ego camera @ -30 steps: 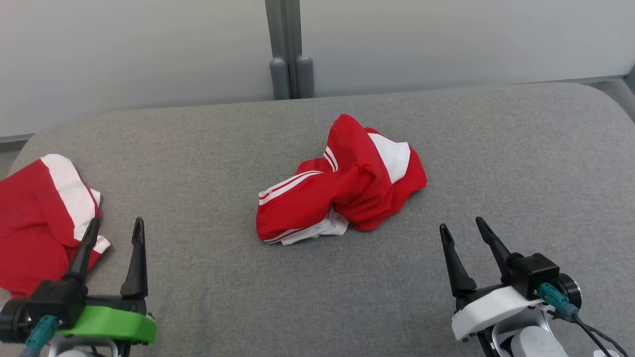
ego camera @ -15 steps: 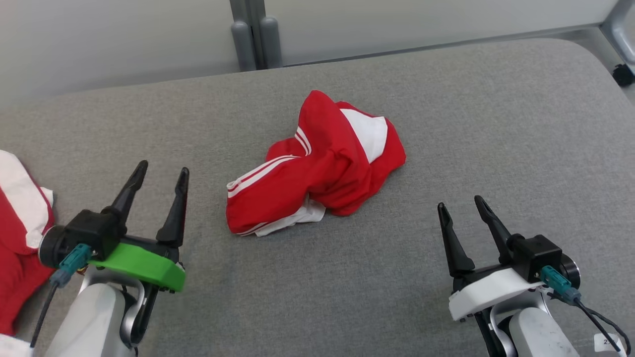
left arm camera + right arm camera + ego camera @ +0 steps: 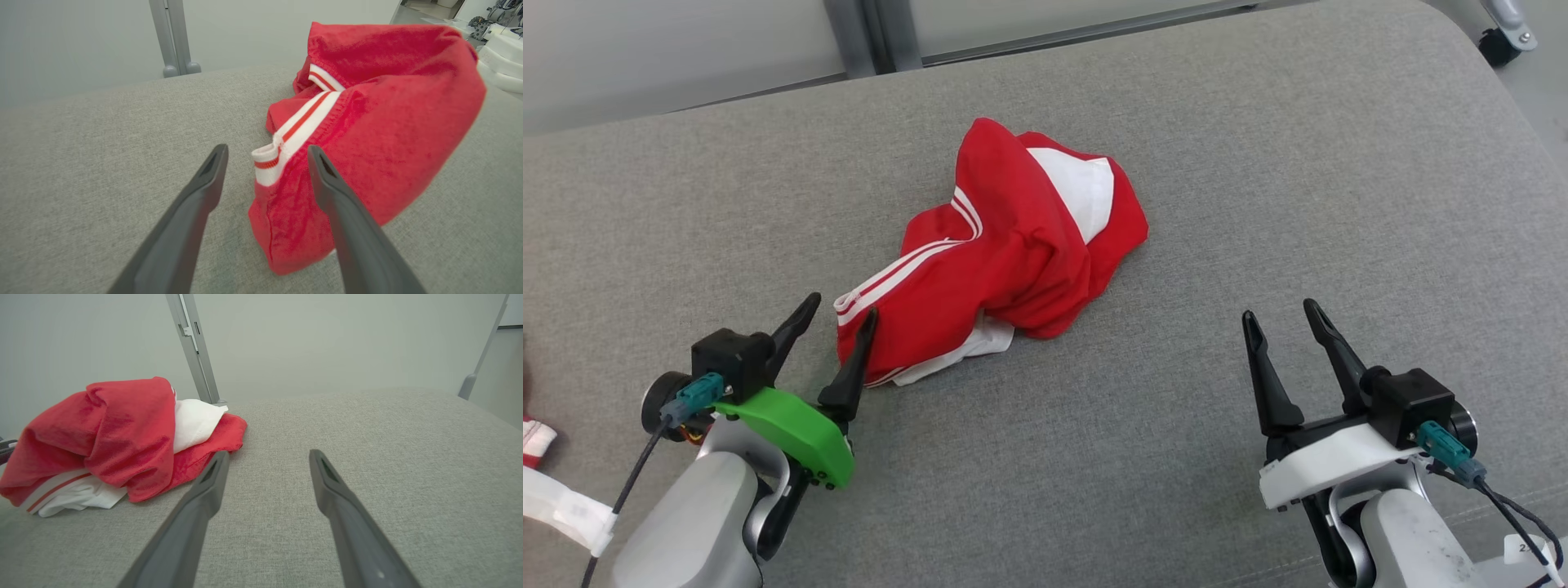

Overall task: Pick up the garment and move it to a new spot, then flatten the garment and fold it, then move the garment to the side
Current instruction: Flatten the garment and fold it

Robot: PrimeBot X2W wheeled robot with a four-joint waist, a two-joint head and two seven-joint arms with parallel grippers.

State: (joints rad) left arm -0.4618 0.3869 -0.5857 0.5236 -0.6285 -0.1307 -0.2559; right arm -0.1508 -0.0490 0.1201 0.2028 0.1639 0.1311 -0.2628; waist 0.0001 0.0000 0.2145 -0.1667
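Clearly the left arm is the nearer one: the crumpled red fabric garment [image 3: 1005,253] lies in a heap near the middle of the grey upholstered cushion surface [image 3: 1298,163]. Its long axis runs from an end close to the robot's left, up and away toward the right. That near end, a white-striped hem [image 3: 269,161], sits just ahead of the left gripper [image 3: 843,306], roughly in line with the gap between its two dark fingers. Those fingers are spread apart and hold nothing; in the head view the inner one overlaps the cloth's edge, though I cannot tell whether they touch. The right gripper [image 3: 1279,310], likewise spread and empty, hovers well apart from the heap, to its right and nearer the robot. The garment is bunched and folded over itself, with a white panel [image 3: 1078,184] showing near its far end and a white layer [image 3: 968,351] poking out underneath. A short advance and a pinch on the striped hem would probably start the pick-up.
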